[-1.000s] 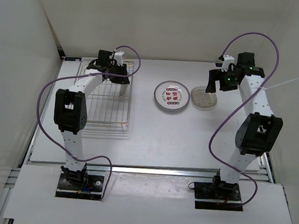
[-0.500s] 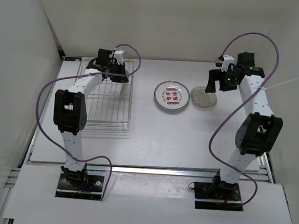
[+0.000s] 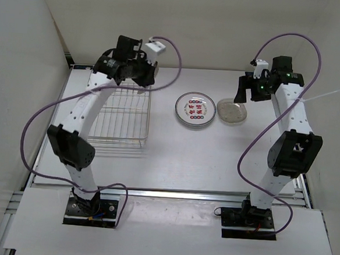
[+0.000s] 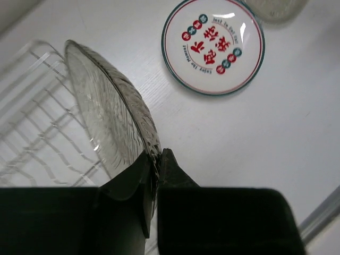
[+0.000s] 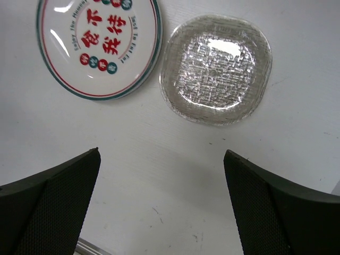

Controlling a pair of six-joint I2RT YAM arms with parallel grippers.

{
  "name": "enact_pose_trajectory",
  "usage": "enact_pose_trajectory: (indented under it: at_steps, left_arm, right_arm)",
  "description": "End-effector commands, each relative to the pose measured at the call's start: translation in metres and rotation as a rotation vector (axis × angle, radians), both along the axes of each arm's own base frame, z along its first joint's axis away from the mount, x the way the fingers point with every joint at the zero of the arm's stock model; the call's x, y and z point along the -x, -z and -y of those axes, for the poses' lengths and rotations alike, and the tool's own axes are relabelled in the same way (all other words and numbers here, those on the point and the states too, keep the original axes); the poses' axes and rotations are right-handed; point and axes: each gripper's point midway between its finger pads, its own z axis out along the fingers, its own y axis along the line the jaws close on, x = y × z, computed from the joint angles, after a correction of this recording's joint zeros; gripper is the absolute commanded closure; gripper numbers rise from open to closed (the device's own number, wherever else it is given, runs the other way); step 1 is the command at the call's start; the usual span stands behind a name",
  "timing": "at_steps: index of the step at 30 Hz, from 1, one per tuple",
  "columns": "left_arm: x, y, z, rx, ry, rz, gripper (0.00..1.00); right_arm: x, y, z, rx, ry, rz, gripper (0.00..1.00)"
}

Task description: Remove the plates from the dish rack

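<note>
Pinched tight with the left claw (image 4: 151,166) on the lower rim of a clear glass plate (image 4: 109,114), held on edge and tilted, over the far right corner of the dish rack (image 4: 32,138). Spread wide and empty at the right claw (image 5: 161,154), hovering over bare bench (image 3: 174,157) near two plates lying flat there: a white plate with green rim (image 5: 98,45) and, just beside it, a textured clear plate (image 5: 216,68).

Judging by this: two unloaded, a third gripped and not yet set down. Nothing else made out in the rack from above, though clear glass among wires could escape notice. Left to do, most likely: carrying this plate across and laying it flat by the others.
</note>
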Motion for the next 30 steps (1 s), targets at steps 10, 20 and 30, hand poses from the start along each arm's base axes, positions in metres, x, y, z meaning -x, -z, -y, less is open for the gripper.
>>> enact_pose_trajectory:
  at_steps: [10, 20, 30]
  left_arm:
    - [0.18, 0.012, 0.034, -1.389, 0.605, 1.031, 0.88]
    - [0.215, -0.014, 0.119, -1.181, 0.589, 1.25, 0.88]
    - [0.223, -0.024, 0.144, -1.099, 0.579, 1.344, 0.88]
  right_arm:
    - [0.076, -0.131, -0.103, -0.22, -0.364, 0.166, 0.0]
    - [0.146, -0.088, -0.168, -0.162, -0.631, 0.117, 0.04]
    - [0.152, -0.098, -0.179, -0.17, -0.661, 0.16, 0.24]
